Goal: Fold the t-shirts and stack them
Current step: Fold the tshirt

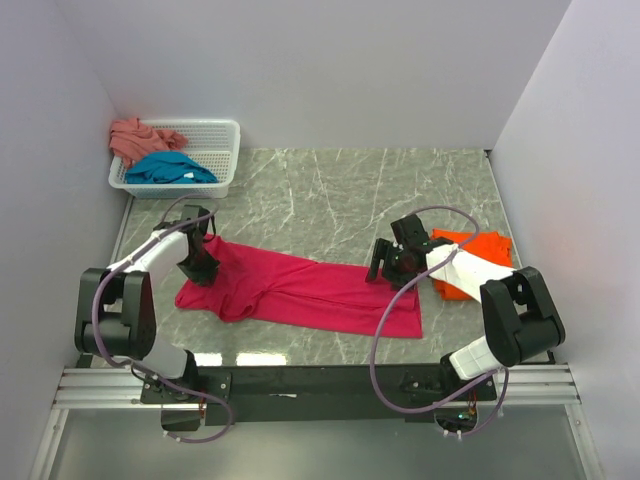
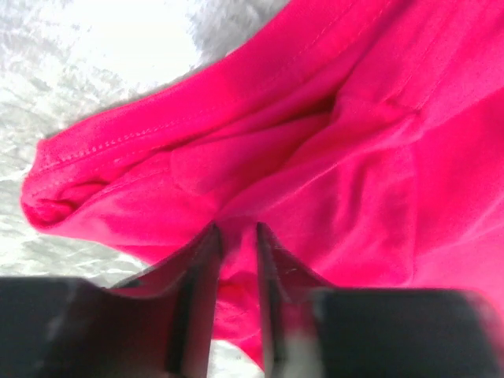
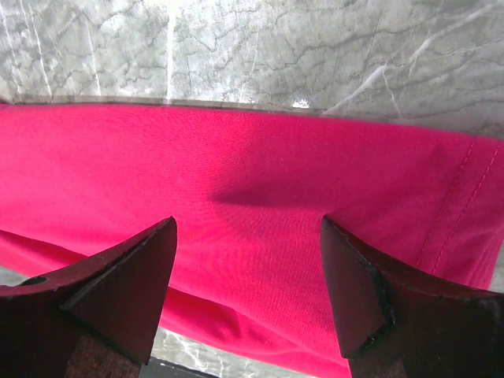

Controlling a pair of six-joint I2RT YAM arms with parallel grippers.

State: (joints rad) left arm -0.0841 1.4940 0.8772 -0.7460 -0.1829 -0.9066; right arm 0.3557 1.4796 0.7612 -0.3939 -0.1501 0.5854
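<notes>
1. Left tool (image 2: 236, 236): clamped on a fold of the magenta-red t-shirt (image 1: 300, 290); the rest bunches just ahead of it.
2. Right tool (image 3: 248, 228): spread wide; shirt lies flat on the desk (image 1: 330, 190) directly beneath.

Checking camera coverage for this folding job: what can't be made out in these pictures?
Top external: orange t-shirt partly hidden under the right arm.
Top external: teal t-shirt and salmon t-shirt, lower parts behind the basket wall.
Left wrist: magenta t-shirt cut off by frame edges; left end effector blurred.
</notes>
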